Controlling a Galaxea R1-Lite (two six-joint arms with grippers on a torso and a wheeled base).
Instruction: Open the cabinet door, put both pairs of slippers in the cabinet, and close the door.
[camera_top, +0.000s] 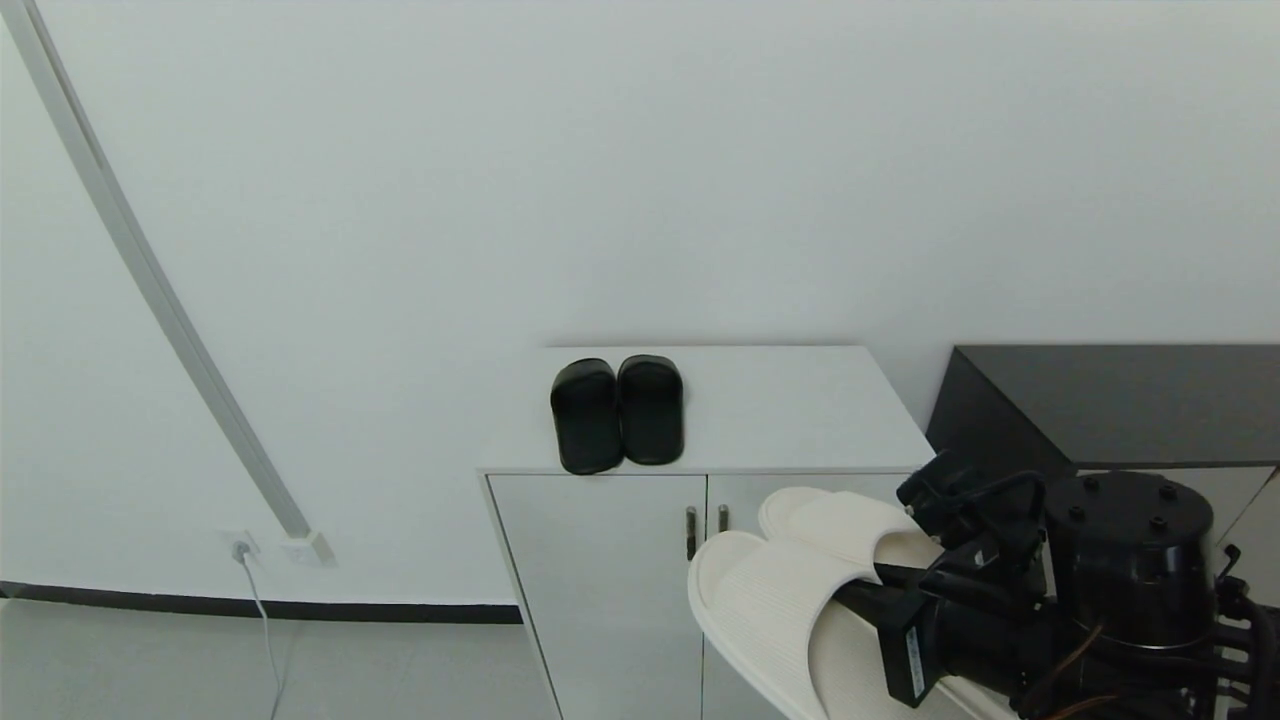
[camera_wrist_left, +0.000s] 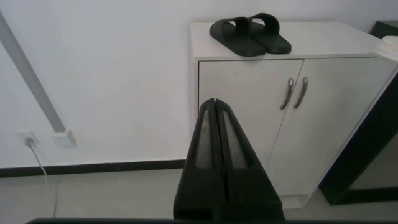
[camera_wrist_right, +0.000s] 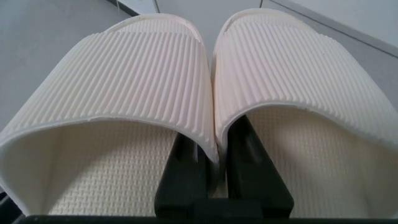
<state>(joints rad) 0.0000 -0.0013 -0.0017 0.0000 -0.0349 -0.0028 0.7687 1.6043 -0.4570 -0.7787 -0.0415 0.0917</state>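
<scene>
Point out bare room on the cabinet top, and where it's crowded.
Free: the cabinet top right of the black slippers, out to its edge beside the dark unit. Crowded: the left part, where they sit, and before the right door, where the right gripper holds the white slippers.

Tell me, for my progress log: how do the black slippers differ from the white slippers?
The black slippers are smooth and dark; the white slippers are ribbed and cream-white. The black slippers rest on the cabinet top; the white slippers are held up by the right claw, not resting on the cabinet. Both pairs sit side by side, outside the closed doors.
</scene>
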